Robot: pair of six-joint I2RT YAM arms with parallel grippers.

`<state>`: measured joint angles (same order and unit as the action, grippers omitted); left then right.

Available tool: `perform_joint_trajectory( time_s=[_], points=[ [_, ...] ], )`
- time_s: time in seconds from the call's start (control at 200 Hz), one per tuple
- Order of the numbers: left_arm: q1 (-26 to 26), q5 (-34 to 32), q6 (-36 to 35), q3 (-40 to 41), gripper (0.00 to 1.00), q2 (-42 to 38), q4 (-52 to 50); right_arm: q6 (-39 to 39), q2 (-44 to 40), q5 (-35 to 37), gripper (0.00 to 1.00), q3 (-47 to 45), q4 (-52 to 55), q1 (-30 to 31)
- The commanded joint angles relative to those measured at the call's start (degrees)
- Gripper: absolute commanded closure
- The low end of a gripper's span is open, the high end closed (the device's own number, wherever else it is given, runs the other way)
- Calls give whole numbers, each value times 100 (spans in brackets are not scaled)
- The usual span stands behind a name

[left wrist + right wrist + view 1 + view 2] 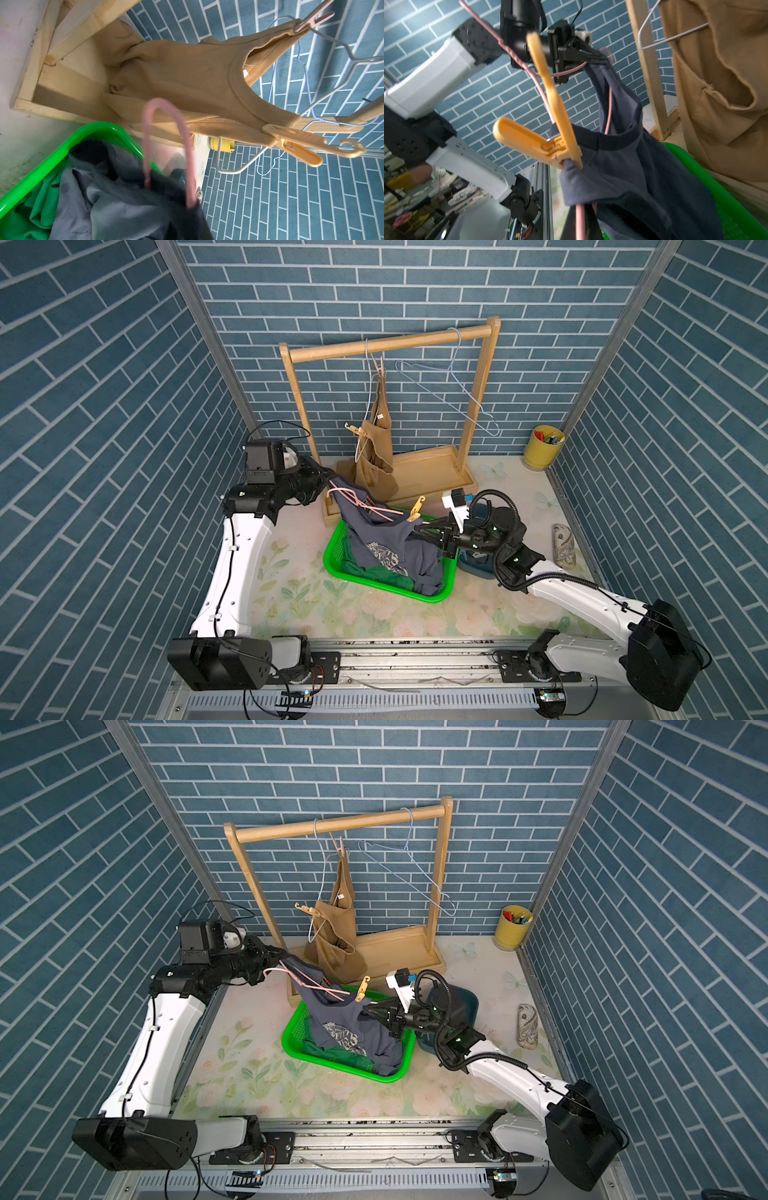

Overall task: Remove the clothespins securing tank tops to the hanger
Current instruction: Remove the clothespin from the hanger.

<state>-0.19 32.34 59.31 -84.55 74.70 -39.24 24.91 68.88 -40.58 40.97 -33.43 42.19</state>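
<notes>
Beside the right gripper (417, 527) sits a yellow clothespin (417, 509). Left gripper (327, 481) and right gripper clamp the pink hanger (160, 101); opposed pulling may bend it.

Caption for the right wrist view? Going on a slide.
A yellow clothespin pins grey-blue tank top to pink hanger; left gripper clamps the hanger's far end.

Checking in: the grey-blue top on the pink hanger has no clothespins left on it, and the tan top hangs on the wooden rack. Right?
Not quite. One tan-yellow clothespin still clips the grey-blue top to the pink hanger, as the right wrist view shows plainly. The tan top does hang on the wooden rack.
</notes>
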Motion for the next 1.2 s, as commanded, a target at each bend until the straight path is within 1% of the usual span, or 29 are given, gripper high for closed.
perform_joint_trajectory(
  time_s=[0.0,0.06,0.13,0.175,0.275,0.32,0.36,0.52,0.645,0.745,0.85,0.97,1.03,1.095,1.195],
  points=[
    [-10,-308,-621,-75,99,47,80,116,-15,-121,100,263,154,165],
    [-7,-396,-606,-95,100,42,42,-20,54,-49,100,319,356,234],
    [-8,-432,-575,-126,100,66,3,-110,111,10,86,324,484,302],
    [1,-436,-549,-155,100,93,-20,-174,126,43,74,328,594,336],
    [19,-464,-427,-123,100,132,-1,-465,12,252,53,365,1151,470],
    [26,-506,-408,-122,100,124,-23,-582,-76,314,46,383,1462,529],
    [36,-570,-404,-139,100,121,-65,-684,-166,399,43,402,1730,590],
    [63,-677,-342,-149,100,117,-109,-1088,-503,947,37,462,2527,868],
    [63,-727,-338,-206,100,166,-183,-1456,-505,1499,35,620,3046,1142],
    [61,-754,-413,-285,100,232,-314,-1694,-474,1912,34,682,3235,1390],
    [65,-763,-427,-264,100,225,-335,-1976,-416,2641,34,805,3520,1802],
    [67,-791,-396,-243,100,195,-322,-2326,-389,3854,34,807,3526,2293],
    [64,-800,-392,-261,100,199,-324,-2498,-360,4285,34,816,3468,2460],
    [67,-834,-370,-272,100,188,-321,-2672,-341,4660,34,772,3257,2613],
    [65,-839,-314,-202,100,156,-267,-2884,-274,4954,34,640,2781,2714]
  ],
)
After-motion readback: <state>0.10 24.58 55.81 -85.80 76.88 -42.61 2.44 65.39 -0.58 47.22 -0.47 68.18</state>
